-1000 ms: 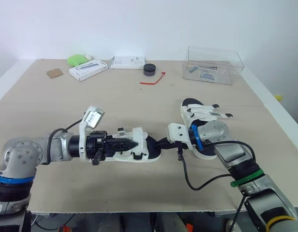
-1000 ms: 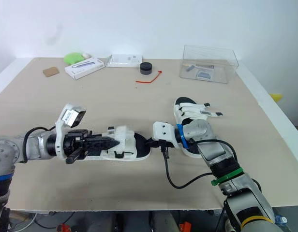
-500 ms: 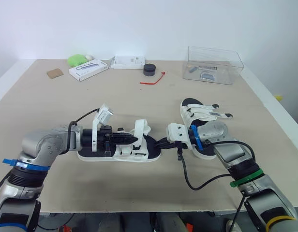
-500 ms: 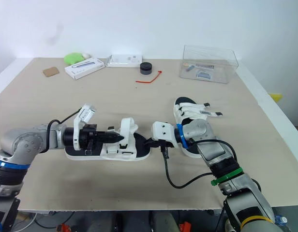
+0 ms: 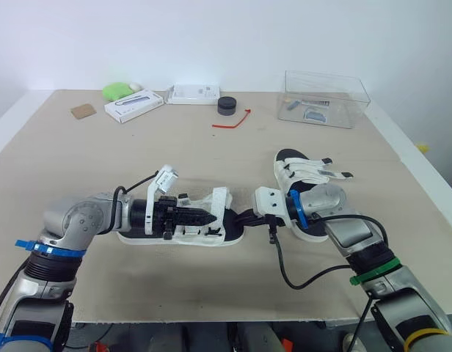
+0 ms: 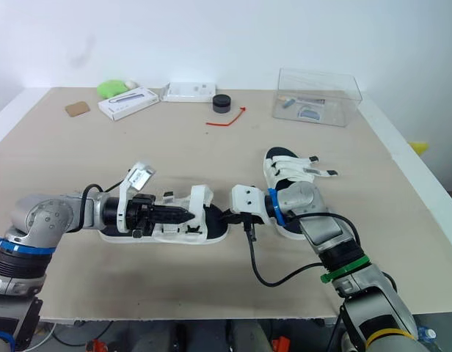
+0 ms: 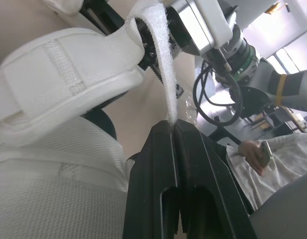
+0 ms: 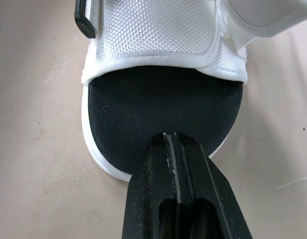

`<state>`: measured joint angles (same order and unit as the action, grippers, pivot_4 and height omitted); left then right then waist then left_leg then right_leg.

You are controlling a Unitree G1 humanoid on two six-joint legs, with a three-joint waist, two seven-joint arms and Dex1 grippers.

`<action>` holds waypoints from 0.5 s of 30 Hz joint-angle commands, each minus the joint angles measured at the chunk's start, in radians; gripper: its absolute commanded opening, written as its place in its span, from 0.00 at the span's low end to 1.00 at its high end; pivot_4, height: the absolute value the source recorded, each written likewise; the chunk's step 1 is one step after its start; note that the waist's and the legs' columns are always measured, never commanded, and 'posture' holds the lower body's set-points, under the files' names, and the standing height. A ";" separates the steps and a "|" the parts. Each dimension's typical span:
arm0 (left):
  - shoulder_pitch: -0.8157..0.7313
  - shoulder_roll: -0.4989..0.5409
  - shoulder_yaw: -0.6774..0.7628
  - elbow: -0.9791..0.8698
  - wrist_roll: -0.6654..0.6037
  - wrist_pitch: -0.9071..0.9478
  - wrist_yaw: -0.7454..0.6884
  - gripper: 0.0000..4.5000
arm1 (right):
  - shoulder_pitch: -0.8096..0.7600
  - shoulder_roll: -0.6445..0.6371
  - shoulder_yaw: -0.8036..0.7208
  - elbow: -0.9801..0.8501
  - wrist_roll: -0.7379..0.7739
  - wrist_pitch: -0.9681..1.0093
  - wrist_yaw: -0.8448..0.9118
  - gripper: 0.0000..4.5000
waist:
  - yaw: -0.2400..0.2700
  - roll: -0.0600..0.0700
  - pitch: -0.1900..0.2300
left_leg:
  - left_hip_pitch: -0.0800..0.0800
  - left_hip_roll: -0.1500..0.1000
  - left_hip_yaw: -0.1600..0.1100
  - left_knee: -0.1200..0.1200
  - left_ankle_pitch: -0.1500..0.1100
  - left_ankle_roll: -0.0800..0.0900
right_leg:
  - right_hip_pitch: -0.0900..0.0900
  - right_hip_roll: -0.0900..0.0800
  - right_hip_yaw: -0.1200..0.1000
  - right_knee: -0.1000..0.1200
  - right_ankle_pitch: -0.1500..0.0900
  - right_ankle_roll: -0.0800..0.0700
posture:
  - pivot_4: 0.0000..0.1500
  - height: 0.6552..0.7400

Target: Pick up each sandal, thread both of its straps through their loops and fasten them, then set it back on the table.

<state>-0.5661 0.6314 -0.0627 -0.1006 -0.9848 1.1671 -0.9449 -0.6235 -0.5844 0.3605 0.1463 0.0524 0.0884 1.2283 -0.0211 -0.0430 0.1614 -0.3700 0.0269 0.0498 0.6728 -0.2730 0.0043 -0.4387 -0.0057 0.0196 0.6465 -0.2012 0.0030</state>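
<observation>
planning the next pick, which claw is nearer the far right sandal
Right. The right claw is at the toe of the middle sandal, close beside the right sandal; the left claw pinches a strap farther off.

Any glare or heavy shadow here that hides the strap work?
Left eye view: even light, only a soft shadow under the near sandal on the table. Left wrist view: the room behind is partly washed out, yet the strap pinched in the left gripper shows plainly. Right wrist view: flat light, no glare on the black insole by the right gripper.
</observation>
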 commanded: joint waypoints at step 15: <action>0.030 0.013 -0.028 -0.022 0.077 0.014 -0.017 0.02 | 0.032 -0.029 0.011 -0.002 -0.038 0.017 -0.006 0.00 | 0.000 0.000 0.000 | 0.000 0.000 0.000 0.000 0.000 0.000 | 0.000 0.000 0.000 0.000 0.000 0.000 | 1.00 1.00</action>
<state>-0.5466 0.6318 -0.0735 -0.1076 -0.9321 1.1822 -0.9532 -0.6099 -0.5901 0.3593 0.1284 0.0524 0.0888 1.2188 -0.0211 -0.0430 0.1614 -0.3698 0.0269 0.0497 0.6727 -0.2730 0.0043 -0.4385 -0.0060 0.0197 0.6465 -0.2014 0.0027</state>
